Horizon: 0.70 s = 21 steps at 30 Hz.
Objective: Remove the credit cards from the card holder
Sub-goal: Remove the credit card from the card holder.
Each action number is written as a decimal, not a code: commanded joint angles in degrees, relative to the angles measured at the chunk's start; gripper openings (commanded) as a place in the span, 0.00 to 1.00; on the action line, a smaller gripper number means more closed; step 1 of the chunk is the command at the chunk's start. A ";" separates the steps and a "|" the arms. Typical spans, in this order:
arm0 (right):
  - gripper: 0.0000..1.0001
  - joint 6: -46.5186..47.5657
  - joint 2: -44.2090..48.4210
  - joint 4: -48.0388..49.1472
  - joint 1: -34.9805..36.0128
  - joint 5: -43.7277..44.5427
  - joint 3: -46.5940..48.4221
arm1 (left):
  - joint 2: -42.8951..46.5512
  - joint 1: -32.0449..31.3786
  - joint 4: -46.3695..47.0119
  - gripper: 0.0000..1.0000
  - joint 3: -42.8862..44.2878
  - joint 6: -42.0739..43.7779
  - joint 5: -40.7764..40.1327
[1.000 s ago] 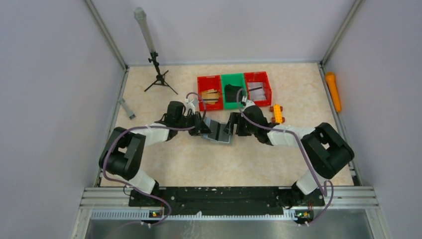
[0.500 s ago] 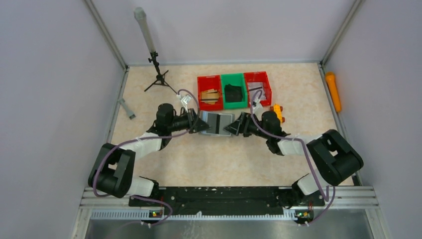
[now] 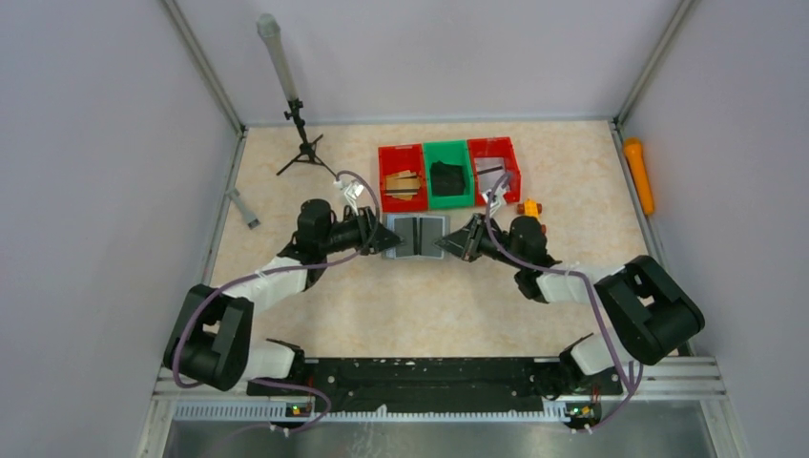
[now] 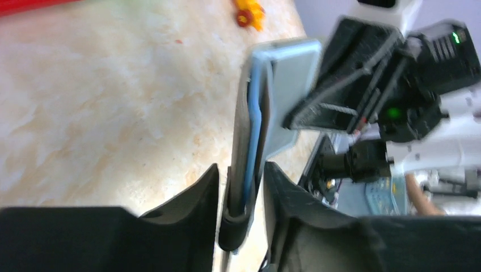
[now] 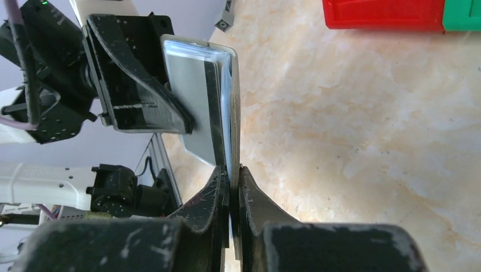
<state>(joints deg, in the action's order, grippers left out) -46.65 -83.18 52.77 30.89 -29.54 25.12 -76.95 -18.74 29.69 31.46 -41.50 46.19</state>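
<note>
The grey card holder [image 3: 417, 236] is held spread open in the air above mid-table between both grippers. My left gripper [image 3: 383, 236] is at its left edge. In the left wrist view the fingers straddle the card holder [image 4: 252, 130] and its dark tab with a thin gap on each side, so the left gripper [image 4: 241, 192] is open. My right gripper [image 3: 448, 244] is at the right edge. In the right wrist view the right gripper [image 5: 233, 187] is shut on the thin grey leaf of the card holder [image 5: 233, 96]. Bluish layers show inside; I cannot tell the credit cards from the pockets.
Behind the holder stand a red bin [image 3: 402, 176], a green bin [image 3: 448, 175] with a black object, and another red bin [image 3: 494, 169]. An orange toy [image 3: 530, 211] lies by the right arm. An orange cylinder [image 3: 638, 175] lies far right, a tripod [image 3: 303, 145] back left.
Both arms have carried the holder toward the bins and spread it flatter. The right gripper has closed on its right edge. The left jaws have loosened around the left edge.
</note>
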 commanded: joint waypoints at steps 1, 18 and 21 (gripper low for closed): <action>0.00 2.53 1.33 -3.89 -0.05 2.53 2.59 | 3.21 0.30 -18.98 0.46 4.16 8.72 -20.30; 0.00 4.47 -2.68 -13.67 -0.05 5.23 7.00 | 6.35 -0.04 -2.14 0.52 -0.51 4.59 -3.26; 0.00 4.37 -2.90 -12.90 -0.04 4.36 6.91 | 3.74 -1.22 2.53 0.51 -0.11 2.73 1.58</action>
<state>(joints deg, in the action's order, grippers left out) -43.07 -85.97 36.67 30.89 -23.90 29.74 -71.11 -18.81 19.70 31.57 -35.57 36.99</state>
